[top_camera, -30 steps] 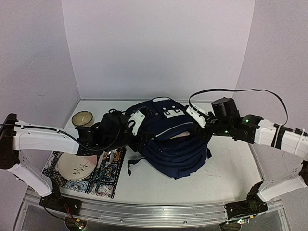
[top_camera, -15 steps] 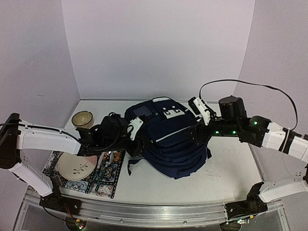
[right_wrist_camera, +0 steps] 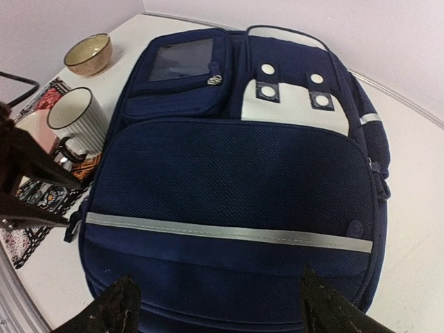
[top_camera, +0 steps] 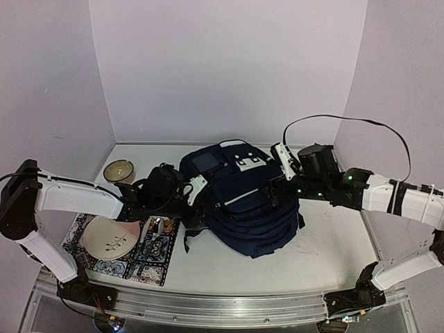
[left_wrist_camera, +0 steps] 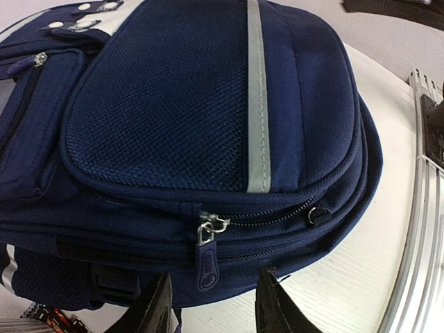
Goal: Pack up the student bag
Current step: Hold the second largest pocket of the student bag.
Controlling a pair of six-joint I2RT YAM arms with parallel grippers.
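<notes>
Top external view is showing the student bag (top_camera: pixel 239 205) lying front side up in the centre of the frame, on the table (top_camera: pixel 326 243). It is looking shut. In the right wrist view no compartment is gaping and nothing is sticking out. In the left wrist view the zipper pull (left_wrist_camera: pixel 207 253) is hanging at the bag's lower edge, with the zip teeth to its right lying together, though I cannot tell if the zip is closed all the way round. So I am judging that the packing is nearly finished and perhaps only a last pull of the zip is remaining. The left gripper (left_wrist_camera: pixel 215 281) is hovering just beside that pull, its fingers spread and grasping nothing. The right gripper (right_wrist_camera: pixel 215 281) is hanging over the bag's right side, its fingers wide apart and also empty. At the left of the frame a bowl (top_camera: pixel 119 171), a plate (top_camera: pixel 111 238) and a striped mug (right_wrist_camera: pixel 73 114) are sitting outside the bag, on or near a patterned mat (top_camera: pixel 156 260). Whether they belong inside, the pictures are not telling.
</notes>
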